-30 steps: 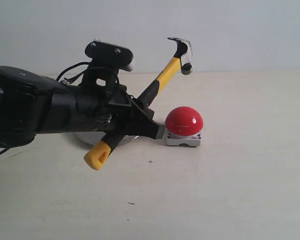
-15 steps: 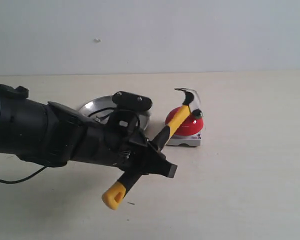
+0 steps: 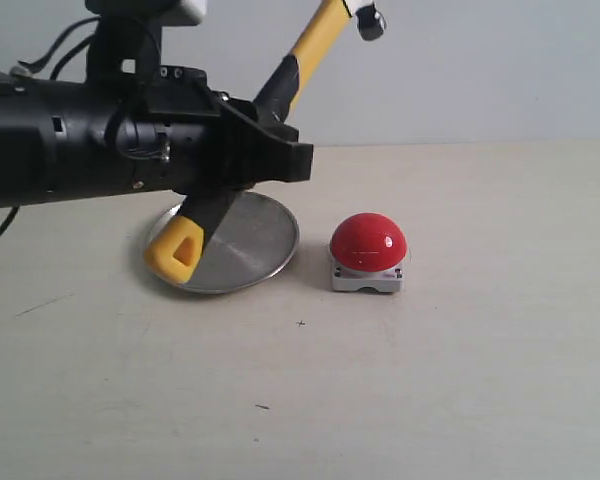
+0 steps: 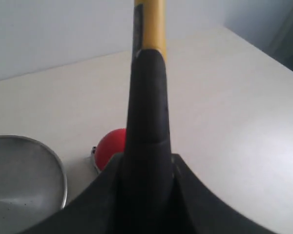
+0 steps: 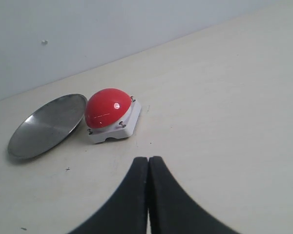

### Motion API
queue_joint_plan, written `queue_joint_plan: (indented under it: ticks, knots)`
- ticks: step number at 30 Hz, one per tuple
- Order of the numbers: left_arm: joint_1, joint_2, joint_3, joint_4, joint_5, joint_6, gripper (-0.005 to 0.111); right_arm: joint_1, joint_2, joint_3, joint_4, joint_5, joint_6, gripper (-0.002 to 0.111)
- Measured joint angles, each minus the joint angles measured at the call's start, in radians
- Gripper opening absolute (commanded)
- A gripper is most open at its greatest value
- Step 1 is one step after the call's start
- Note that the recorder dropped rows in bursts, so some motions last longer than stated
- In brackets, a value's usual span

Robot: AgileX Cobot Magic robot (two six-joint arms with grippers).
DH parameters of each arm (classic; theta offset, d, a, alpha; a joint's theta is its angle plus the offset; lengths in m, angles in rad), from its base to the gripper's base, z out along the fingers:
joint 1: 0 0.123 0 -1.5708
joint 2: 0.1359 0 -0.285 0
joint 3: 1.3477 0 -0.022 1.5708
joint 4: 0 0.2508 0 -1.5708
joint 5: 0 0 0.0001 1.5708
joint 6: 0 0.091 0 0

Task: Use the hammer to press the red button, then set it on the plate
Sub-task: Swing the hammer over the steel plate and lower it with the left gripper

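My left gripper (image 3: pixel 265 150) is shut on the hammer (image 3: pixel 310 45) at its black grip and holds it high over the table. The handle slants up to the right, its dark head (image 3: pixel 368 20) at the top edge, its yellow looped end (image 3: pixel 175 250) hanging over the plate (image 3: pixel 245 245). In the left wrist view the hammer (image 4: pixel 147 73) runs straight out from my left gripper (image 4: pixel 149 163). The red button (image 3: pixel 368 243) stands untouched on its grey base, right of the plate. My right gripper (image 5: pixel 148 161) is shut and empty, apart from the red button (image 5: pixel 107 108) and the plate (image 5: pixel 46 126).
The pale table (image 3: pixel 480 350) stretches in front and to the right of the button. A plain light wall (image 3: pixel 480 70) rises behind it. My black left arm (image 3: pixel 50 140) fills the upper left of the exterior view.
Half a second ago the hammer head was down on the red button. My left arm has since swung up and back, lifting the hammer well above it.
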State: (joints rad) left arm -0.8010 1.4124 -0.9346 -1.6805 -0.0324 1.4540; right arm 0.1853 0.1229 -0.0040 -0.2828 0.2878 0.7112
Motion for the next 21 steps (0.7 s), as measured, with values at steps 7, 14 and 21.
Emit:
queue_joint_plan:
  ticks: [7, 14, 21]
  knots:
    - [0.005, -0.026, 0.052, -0.036, -0.138, -0.017, 0.0, 0.0, 0.0, 0.0, 0.0, 0.001, 0.0, 0.0]
    - [0.131, -0.021, 0.101, -0.068, -0.142, -0.068, 0.0, 0.0, 0.0, 0.0, 0.0, 0.001, 0.0, 0.0]
    - [0.31, 0.098, 0.097, -0.06, 0.216, -0.075, 0.0, 0.0, 0.0, 0.0, 0.0, 0.002, 0.0, 0.0]
